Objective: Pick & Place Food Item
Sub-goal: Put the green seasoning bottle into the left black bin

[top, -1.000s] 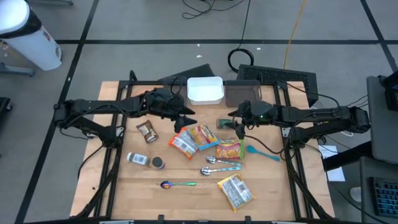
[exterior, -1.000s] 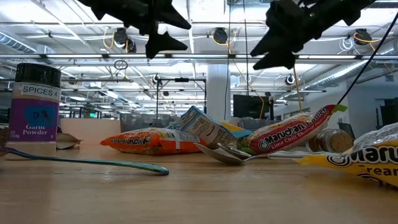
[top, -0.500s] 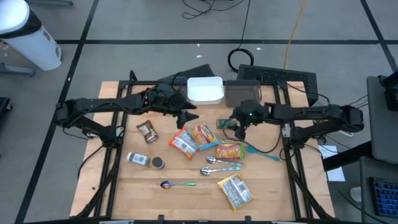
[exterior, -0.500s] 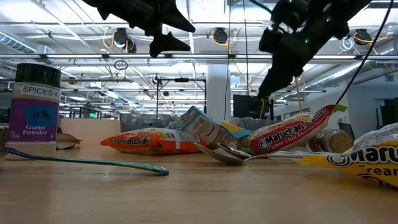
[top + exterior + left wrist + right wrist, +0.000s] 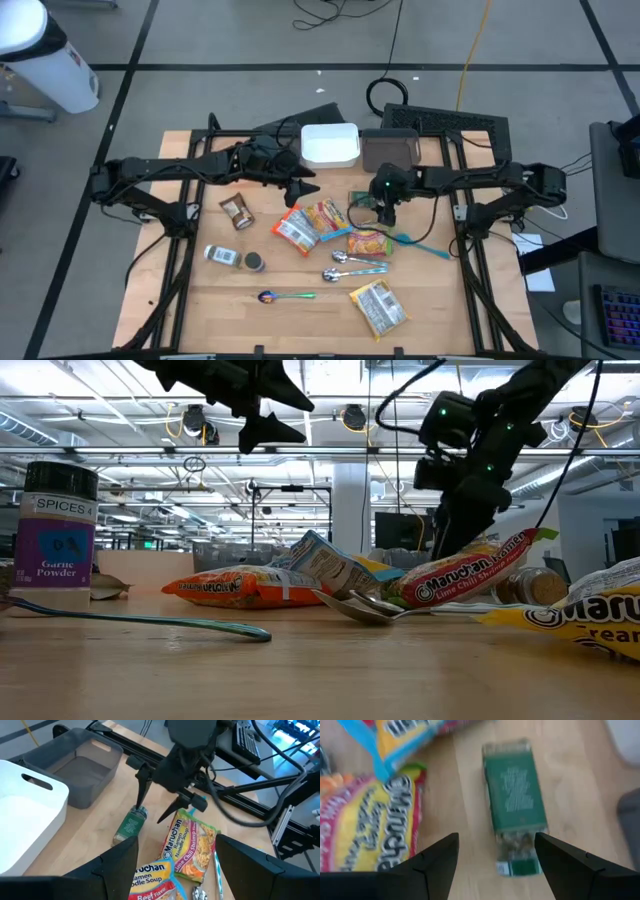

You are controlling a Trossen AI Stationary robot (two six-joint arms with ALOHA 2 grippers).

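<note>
above green spice jar [image 5: 514, 810], right pincer [image 5: 384, 208] spread, empty; ramen packet [image 5: 367, 825] beside.

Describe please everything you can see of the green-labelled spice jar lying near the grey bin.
The spice jar lies on its side on the wooden table, near the grey bin and beside the lime chili shrimp ramen packet, without touching it. It looks like clear glass or plastic with a dark green label and a green cap, and dried herbs show through the wall. The right gripper hangs just above it with jaws open, one finger on each side; nothing grips it yet.
</note>
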